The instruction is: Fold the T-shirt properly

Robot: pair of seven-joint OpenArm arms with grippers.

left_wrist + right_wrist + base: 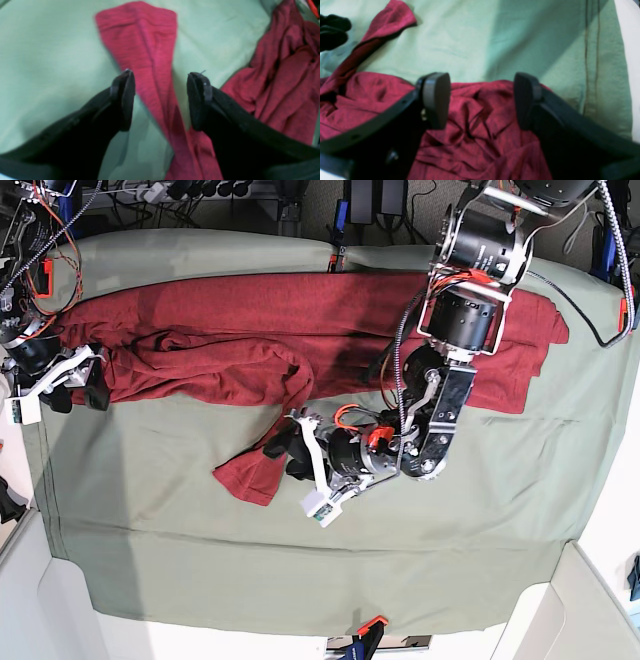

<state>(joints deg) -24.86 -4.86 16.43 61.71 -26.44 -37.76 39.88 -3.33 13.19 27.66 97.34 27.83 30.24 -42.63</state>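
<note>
A: How is the light? 
B: Bright and even from above in the base view. The green table cloth (300, 550) is evenly lit, and the left arm (440, 400) casts only a faint shadow on it.

A: And the wrist views? 
B: Both soft. In the left wrist view the T-shirt (142, 42) sleeve is blurred and the black fingers (125, 97) are nearly featureless. In the right wrist view a darker band of shade crosses the cloth at top right, and the white desk (630, 50) edge glares.
</note>
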